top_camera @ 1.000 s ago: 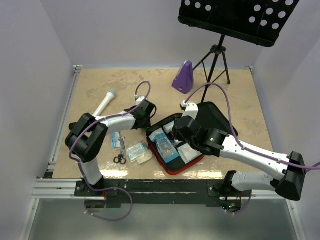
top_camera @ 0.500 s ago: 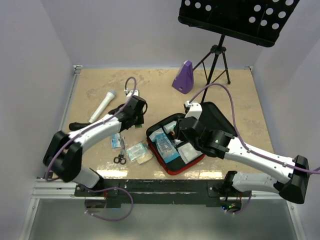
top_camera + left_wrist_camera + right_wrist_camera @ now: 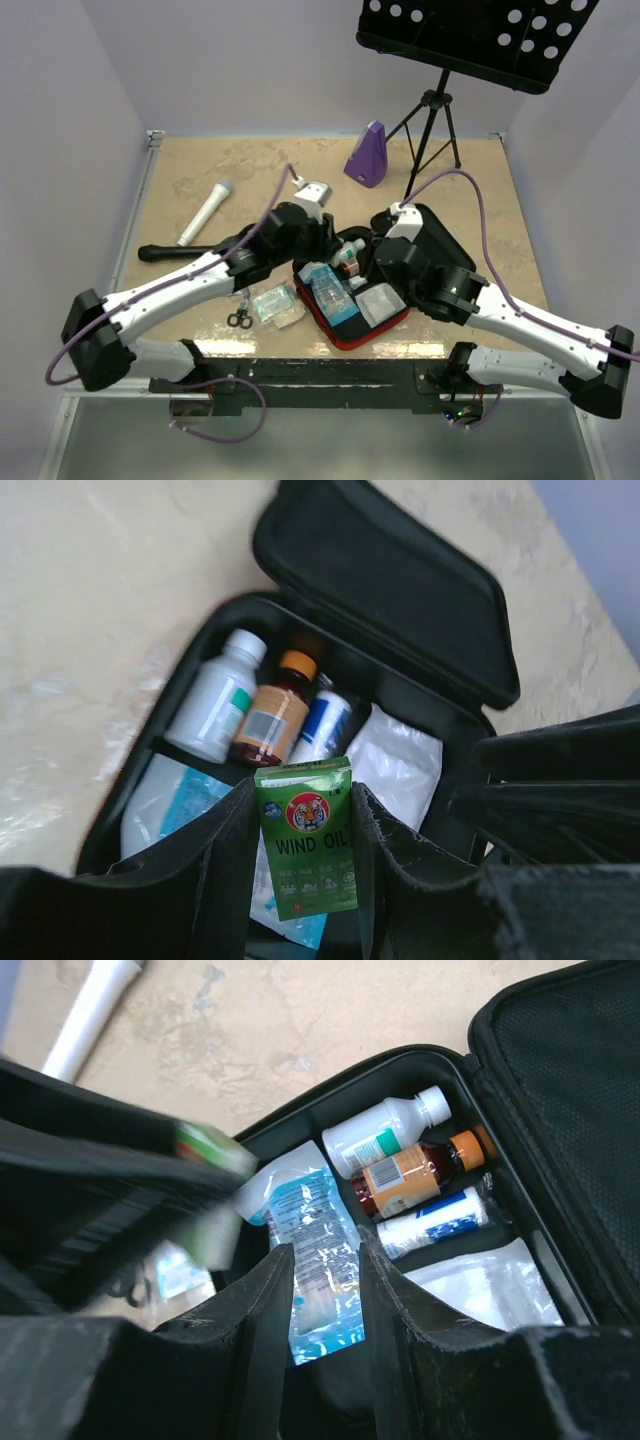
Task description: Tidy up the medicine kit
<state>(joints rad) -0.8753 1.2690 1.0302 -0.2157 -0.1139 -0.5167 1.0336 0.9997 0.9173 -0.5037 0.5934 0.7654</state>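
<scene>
Left gripper [image 3: 303, 798] clamped on a small green box [image 3: 305, 845], tiger picture and "WIND OIL" on its face; box upright between the jaws, hanging over the open medicine kit [image 3: 345, 340]; right gripper [image 3: 320, 1257] over the kit too, jaws apart, nothing between them.

Kit lies open on the table [image 3: 200, 170], near the front edge, about midway between the two arm bases; red outside, black inside; lid [image 3: 400, 590] laid back on the far-right side.

Inside the kit, along the hinge side: white bottle [image 3: 385, 1130], amber bottle with orange cap [image 3: 415, 1175], blue-and-white bottle [image 3: 435, 1220], lying side by side, touching; white packet [image 3: 490, 1285] in the compartment beside them; clear packet with blue print [image 3: 310, 1230] in the next compartment, seen right under the right gripper's jaws.

On the table left of the kit: loose clear packets [image 3: 277, 305], scissors [image 3: 240, 318]; white microphone [image 3: 207, 210] well off to the left; purple metronome [image 3: 367, 155] toward the back; black music stand [image 3: 470, 40] to the right of it.
</scene>
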